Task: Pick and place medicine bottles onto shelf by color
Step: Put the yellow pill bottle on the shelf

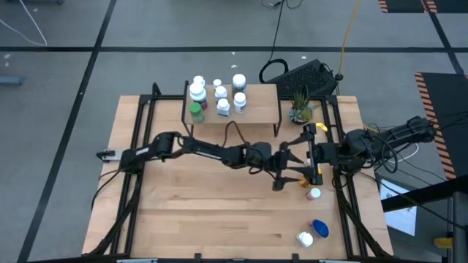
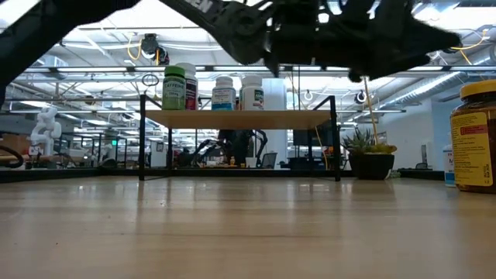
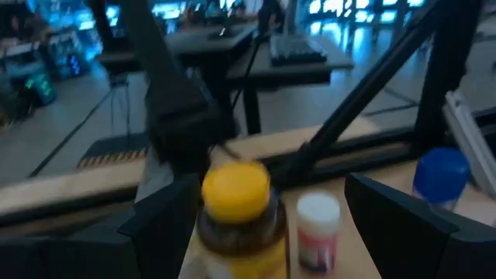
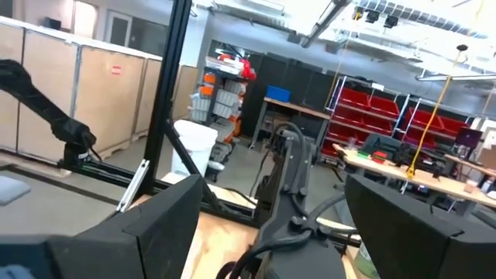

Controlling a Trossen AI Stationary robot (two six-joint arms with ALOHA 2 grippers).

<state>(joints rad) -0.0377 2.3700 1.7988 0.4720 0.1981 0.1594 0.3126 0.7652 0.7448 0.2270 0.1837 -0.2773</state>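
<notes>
While both grippers hang apart-fingered mid-table, the left gripper faces an amber bottle, nothing gripped. Right gripper sits just beside it; the shelf lines the far edge, its right half bare.

Shelf at the table's far edge, light wood on black legs. Eight bottles upright on its left half, mostly white, one green. Near the right edge: amber one with yellow cap, white one, blue-capped, another white.
</notes>
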